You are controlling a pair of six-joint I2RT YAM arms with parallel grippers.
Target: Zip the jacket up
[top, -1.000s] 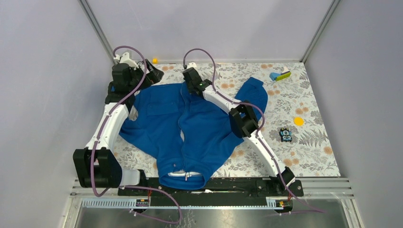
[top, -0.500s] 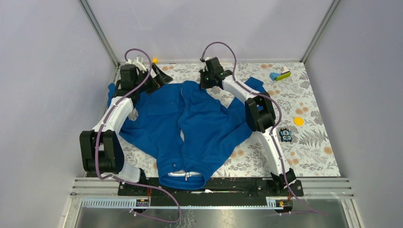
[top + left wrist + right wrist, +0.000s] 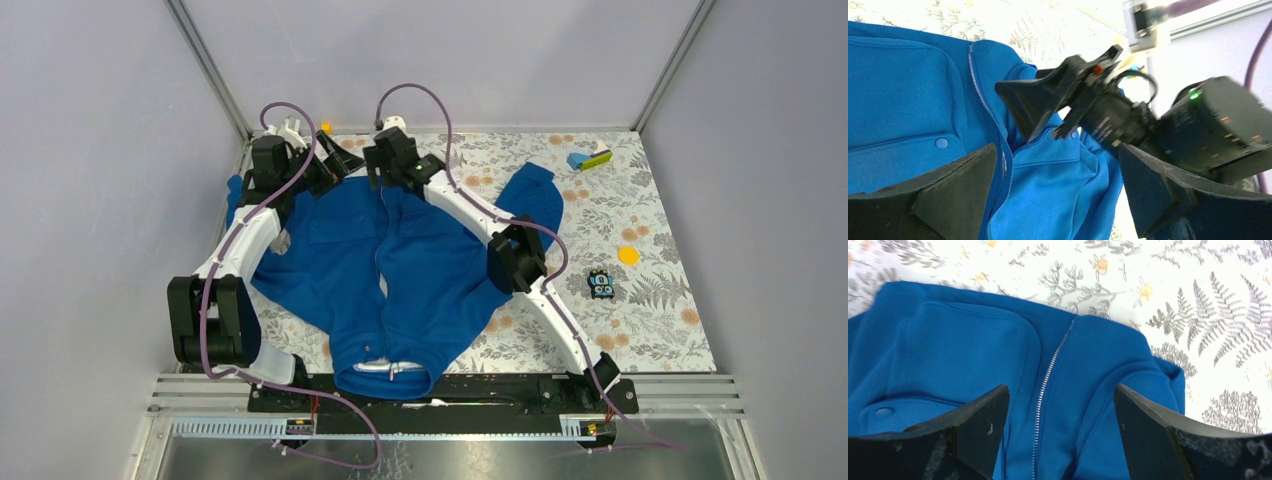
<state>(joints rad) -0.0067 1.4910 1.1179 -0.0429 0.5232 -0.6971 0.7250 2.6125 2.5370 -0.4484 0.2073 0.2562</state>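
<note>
The rumpled jacket (image 3: pixel 420 285), perhaps fleece, has a fine-toothed silvery zipper (image 3: pixel 1044 385).

Beneath my right hand (image 3: pixel 1060 390) the desk (image 3: pixel 660 300) is printed with ferns and orange flowers; beyond it, plain pale lavender walls (image 3: pixel 450 60) meet at metal corner posts (image 3: pixel 206 65).

The jacket (image 3: pixel 400 260) is soft, matt blue cloth with a faint fleecy nap. Its zip (image 3: pixel 1045 385) has small silvery teeth with a dull metallic shine, and its press stud (image 3: pixel 883 411) is smooth and blue. The bench (image 3: pixel 650 300) wears a smooth, matt sheet printed with leaves and flowers. The right claw (image 3: pixel 1060 390) has matt black plastic fingers (image 3: pixel 978 415), lightly scuffed; the left claw (image 3: pixel 1057 150) looks alike. The arms (image 3: pixel 235 250) have glossy white plastic shells.
</note>
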